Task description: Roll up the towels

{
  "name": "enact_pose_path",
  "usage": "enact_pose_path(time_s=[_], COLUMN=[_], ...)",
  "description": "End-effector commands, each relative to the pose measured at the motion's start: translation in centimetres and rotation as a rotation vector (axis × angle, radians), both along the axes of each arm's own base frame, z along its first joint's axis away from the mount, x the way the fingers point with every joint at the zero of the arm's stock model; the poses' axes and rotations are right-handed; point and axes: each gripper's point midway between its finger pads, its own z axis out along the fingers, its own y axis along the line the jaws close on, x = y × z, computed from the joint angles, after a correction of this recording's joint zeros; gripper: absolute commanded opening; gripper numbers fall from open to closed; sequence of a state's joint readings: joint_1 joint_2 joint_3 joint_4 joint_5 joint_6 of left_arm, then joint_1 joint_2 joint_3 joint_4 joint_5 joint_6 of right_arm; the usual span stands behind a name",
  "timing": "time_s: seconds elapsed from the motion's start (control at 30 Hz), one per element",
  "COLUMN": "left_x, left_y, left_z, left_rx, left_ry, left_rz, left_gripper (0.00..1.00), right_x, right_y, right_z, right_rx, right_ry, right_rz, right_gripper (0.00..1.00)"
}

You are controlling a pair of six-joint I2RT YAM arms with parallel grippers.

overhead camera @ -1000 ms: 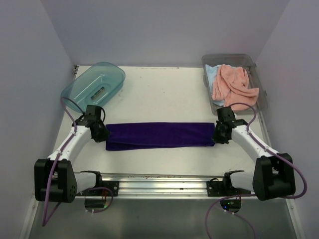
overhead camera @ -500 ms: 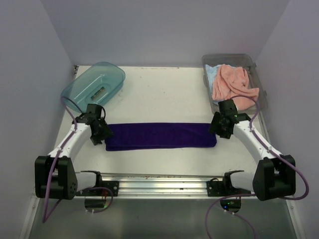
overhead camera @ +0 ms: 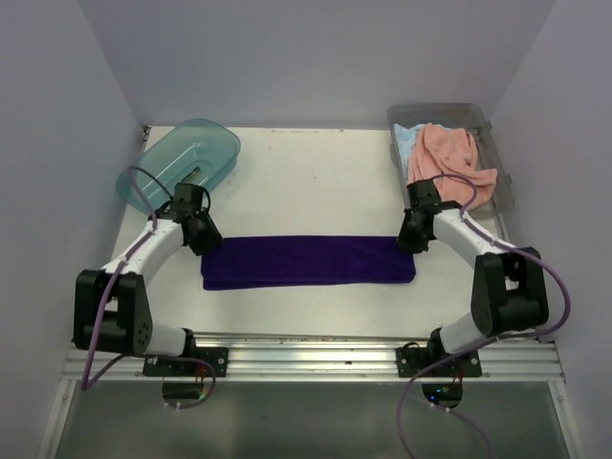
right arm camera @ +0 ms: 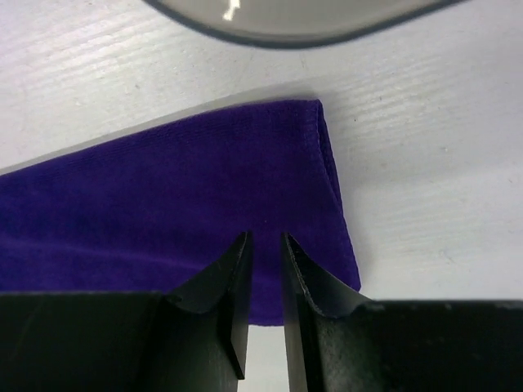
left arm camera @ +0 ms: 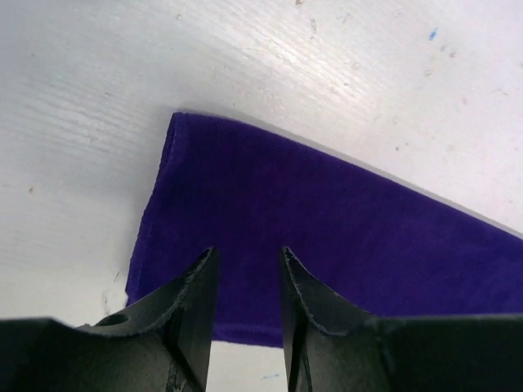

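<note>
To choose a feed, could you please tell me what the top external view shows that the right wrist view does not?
Only the top view: the teal tub, the pink towel in the clear bin, the left claw, the purple towel's full length. Only the right wrist view: the narrow gap between the right claw's tips, over the towel's end. Both: the purple towel, bin rim, table.

White-and-black arms (overhead camera: 143, 251), looping purple cables (overhead camera: 143, 169), black wedge-shaped fingers (left arm camera: 192, 310)
</note>
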State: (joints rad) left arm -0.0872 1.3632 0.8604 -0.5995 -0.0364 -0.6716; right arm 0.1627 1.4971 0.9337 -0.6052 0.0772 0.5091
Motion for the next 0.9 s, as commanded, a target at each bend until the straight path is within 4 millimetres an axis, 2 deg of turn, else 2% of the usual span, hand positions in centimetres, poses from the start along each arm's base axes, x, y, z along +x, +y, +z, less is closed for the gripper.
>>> enact_pose_path(time_s=[0.0, 0.2, 0.3, 0.43, 0.67, 0.8, 0.87], left_x=[2.2, -0.3, -1.8, -3.5, -4.4, -3.8, -4.2], left_y=[-0.3, 0.1, 0.5, 1.1, 1.6, 1.7, 2.3], left_z=[-0.9, -4.6, -5.6, -6.1, -4.7, -2.1, -1.0], left_rx=[0.0, 0.02, 0.039, 0.063, 0.086, 0.089, 0.119], left_ry=[-0.024, 0.09, 0.133, 0.178, 0.172, 0.111, 0.107], left_rz=[-0.019, -0.013, -0.01, -0.006, -0.019, -0.012, 0.014], left_gripper=[0.38, 0.38, 0.38, 0.38, 0.39, 0.43, 0.47], right_x=[3.0, 2.2, 1.2, -1.1, -4.6, -5.2, -5.0], right_y=[0.7, 0.5, 0.4, 0.2, 0.6, 0.3, -0.1], right_z=[0.2, -2.9, -4.0, -5.1, -5.5, -3.7, -2.7], right_rx=[0.021, 0.004, 0.007, 0.008, 0.06, 0.06, 0.039], right_ry=[-0.051, 0.02, 0.048, 0.09, 0.119, 0.074, 0.045], right_rz=[0.024, 0.027, 0.02, 0.009, -0.009, -0.013, -0.016], right_gripper=[0.23, 0.22, 0.21, 0.21, 0.21, 0.22, 0.24])
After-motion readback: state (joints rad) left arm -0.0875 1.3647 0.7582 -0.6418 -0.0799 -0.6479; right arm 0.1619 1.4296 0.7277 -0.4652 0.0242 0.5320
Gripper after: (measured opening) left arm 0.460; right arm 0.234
